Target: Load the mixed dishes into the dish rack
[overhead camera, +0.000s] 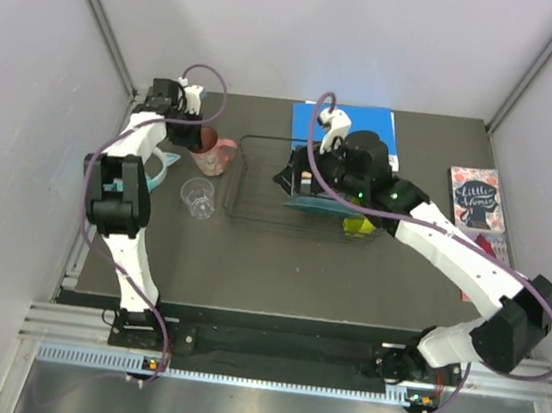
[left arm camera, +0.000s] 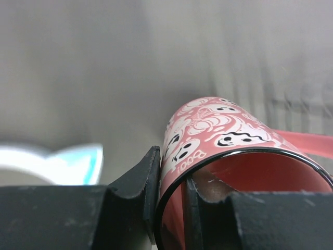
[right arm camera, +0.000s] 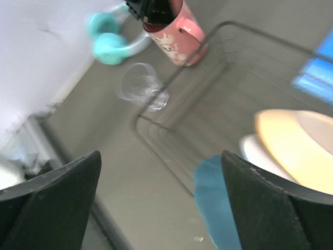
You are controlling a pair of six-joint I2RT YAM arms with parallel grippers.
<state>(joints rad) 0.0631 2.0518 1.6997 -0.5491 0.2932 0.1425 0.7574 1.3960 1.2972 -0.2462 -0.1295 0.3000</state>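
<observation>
Top external: we see the left gripper point(left arm camera: 170, 177) pinching the pink mug point(left arm camera: 218, 130) beside the dish rack point(overhead camera: 238, 177); plates point(right arm camera: 218, 203) seem racked, clear cup point(overhead camera: 197, 198) waits outside, right gripper point(right arm camera: 161, 166) spread wide.

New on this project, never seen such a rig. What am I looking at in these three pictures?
Two robot arms bolted at the near edge of a table, each with a two-finger gripper. One picture is from a fixed overhead camera, the others from wrist cameras. On the table: a black wire dish rack holding a peach plate and a teal plate, a clear cup, teal headphones, a blue book. The left gripper is shut on the rim of a pink mug. The right gripper hangs open over the rack, empty.
</observation>
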